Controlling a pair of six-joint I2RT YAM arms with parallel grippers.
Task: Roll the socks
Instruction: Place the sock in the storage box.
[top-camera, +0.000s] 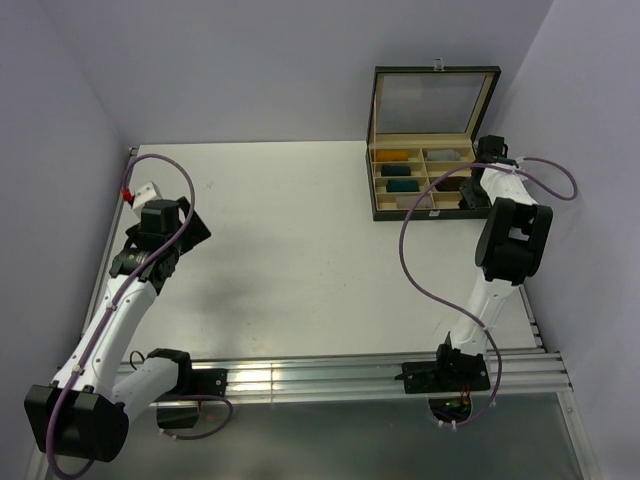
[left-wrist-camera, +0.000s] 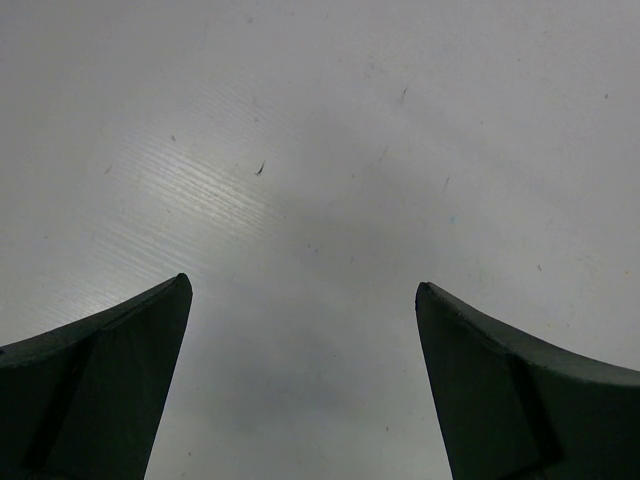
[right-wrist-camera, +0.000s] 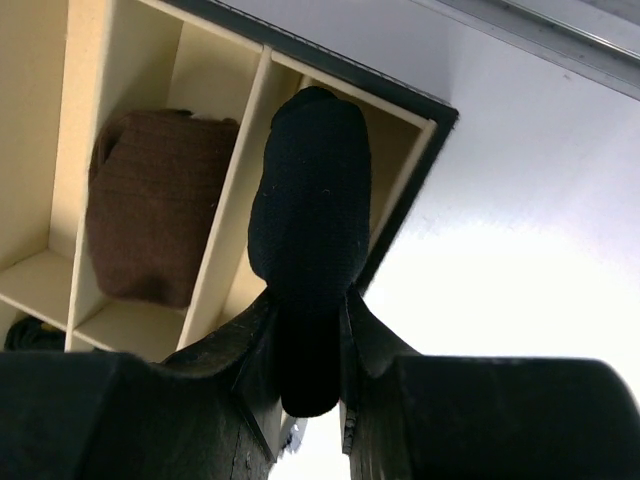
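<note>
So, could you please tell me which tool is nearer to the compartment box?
Right. The right tool holds a black sock over the compartment box at its right corner; the left tool hangs open over bare table, far to its left.

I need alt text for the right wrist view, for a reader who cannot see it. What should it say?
The right end effector is shut on a black sock, held at the corner compartment of a cream-lined divided box. A brown sock lies in the next compartment, and the white table shows to the right.
</note>
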